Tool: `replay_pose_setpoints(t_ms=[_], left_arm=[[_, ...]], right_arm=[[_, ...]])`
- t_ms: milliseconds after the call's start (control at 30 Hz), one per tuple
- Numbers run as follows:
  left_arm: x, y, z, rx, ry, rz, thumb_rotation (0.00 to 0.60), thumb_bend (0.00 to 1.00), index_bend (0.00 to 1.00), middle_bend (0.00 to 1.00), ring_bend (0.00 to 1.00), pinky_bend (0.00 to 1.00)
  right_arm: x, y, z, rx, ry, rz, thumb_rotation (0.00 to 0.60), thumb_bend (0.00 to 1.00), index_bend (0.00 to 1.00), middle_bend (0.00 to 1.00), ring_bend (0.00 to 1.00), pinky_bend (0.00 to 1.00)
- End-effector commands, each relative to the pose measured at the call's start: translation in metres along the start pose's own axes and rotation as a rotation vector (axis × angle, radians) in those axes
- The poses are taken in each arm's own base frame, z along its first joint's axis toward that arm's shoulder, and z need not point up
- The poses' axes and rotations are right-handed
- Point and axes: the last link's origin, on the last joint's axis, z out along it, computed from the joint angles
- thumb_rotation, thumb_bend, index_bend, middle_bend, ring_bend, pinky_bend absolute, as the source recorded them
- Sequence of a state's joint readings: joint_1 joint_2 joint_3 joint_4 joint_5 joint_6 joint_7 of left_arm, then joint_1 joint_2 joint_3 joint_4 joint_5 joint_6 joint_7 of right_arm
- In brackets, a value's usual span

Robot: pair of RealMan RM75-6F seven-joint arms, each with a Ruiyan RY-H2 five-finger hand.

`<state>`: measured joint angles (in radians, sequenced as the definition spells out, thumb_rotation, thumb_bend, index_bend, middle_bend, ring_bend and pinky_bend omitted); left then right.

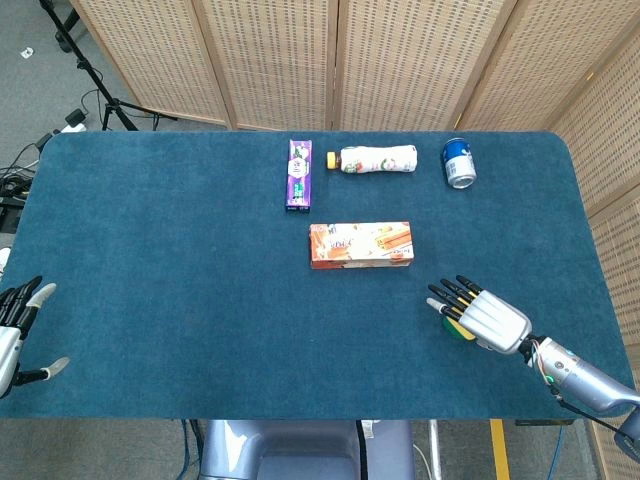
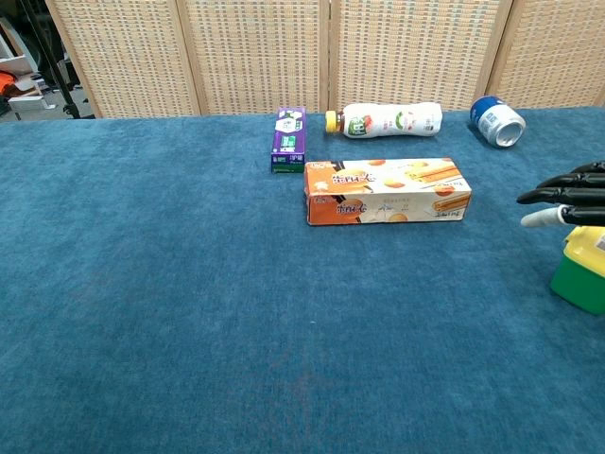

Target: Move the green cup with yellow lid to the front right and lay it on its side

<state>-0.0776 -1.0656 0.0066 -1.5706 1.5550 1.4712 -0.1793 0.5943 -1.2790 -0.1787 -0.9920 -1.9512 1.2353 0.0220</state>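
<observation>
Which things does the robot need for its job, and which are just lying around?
Needed:
green cup with yellow lid
right hand, over the cup

Lying around:
orange box
purple box
bottle
blue can
left hand, idle

The right hand (image 1: 488, 319) reaches in from the front right corner, palm down, its dark-tipped fingers (image 2: 558, 196) stretched out straight and spread apart, holding nothing. Its silver forearm trails back off the table edge. The left hand (image 1: 14, 330) waits at the front left edge, fingers apart and empty.
</observation>
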Motion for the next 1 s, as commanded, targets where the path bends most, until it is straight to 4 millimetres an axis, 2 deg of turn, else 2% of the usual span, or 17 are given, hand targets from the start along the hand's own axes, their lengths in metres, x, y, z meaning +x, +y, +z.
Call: replay_pose_setpoints(t_ms=[33, 167, 367, 500, 600, 667, 800, 967, 1000], left_arm=[[0.0, 0.0, 0.0, 0.001, 0.001, -0.001, 0.6, 0.0, 0.0, 0.0, 0.0, 0.0], [0.001, 0.0, 0.0, 0.001, 0.0, 0.0, 0.6, 0.0, 0.0, 0.0, 0.0, 0.0], [-0.001, 0.0, 0.001, 0.003, -0.002, 0.003, 0.6, 0.0, 0.0, 0.0, 0.0, 0.0], [0.0, 0.0, 0.001, 0.004, 0.001, 0.003, 0.6, 0.0, 0.0, 0.0, 0.0, 0.0], [0.0, 0.0, 0.001, 0.004, 0.001, 0.004, 0.6, 0.0, 0.0, 0.0, 0.0, 0.0], [-0.001, 0.0, 0.001, 0.005, 0.0, 0.003, 0.6, 0.0, 0.0, 0.0, 0.0, 0.0], [0.0, -0.001, 0.001, 0.007, 0.0, 0.001, 0.6, 0.0, 0.0, 0.0, 0.0, 0.0], [0.0, 0.0, 0.0, -0.002, -0.006, 0.0, 0.6, 0.0, 0.0, 0.0, 0.0, 0.0], [0.0, 0.001, -0.001, -0.005, -0.005, -0.002, 0.6, 0.0, 0.0, 0.0, 0.0, 0.0]], right_arm=[[-0.002, 0.003, 0.002, -0.008, -0.017, -0.022, 0.6, 0.0, 0.11, 0.0, 0.0, 0.12], [-0.004, 0.006, 0.002, -0.015, -0.031, -0.052, 0.6, 0.0, 0.18, 0.02, 0.0, 0.12], [-0.007, 0.003, 0.002, -0.008, -0.012, -0.035, 0.6, 0.02, 0.36, 0.16, 0.06, 0.12], [-0.006, -0.003, 0.004, -0.001, 0.047, 0.007, 0.6, 0.15, 0.45, 0.24, 0.12, 0.13], [-0.007, -0.004, 0.005, -0.008, 0.073, 0.021, 0.6, 0.27, 0.48, 0.28, 0.16, 0.15], [-0.008, -0.004, 0.006, -0.023, 0.095, 0.056, 0.6, 0.31, 0.49, 0.3, 0.18, 0.16], [-0.003, -0.005, 0.004, -0.071, 0.165, 0.218, 0.6, 0.34, 0.51, 0.35, 0.23, 0.18], [0.008, -0.006, 0.002, -0.149, 0.256, 0.528, 0.6, 0.34, 0.52, 0.42, 0.28, 0.21], [0.007, -0.008, 0.001, -0.183, 0.283, 0.645, 0.6, 0.34, 0.52, 0.42, 0.28, 0.22]])
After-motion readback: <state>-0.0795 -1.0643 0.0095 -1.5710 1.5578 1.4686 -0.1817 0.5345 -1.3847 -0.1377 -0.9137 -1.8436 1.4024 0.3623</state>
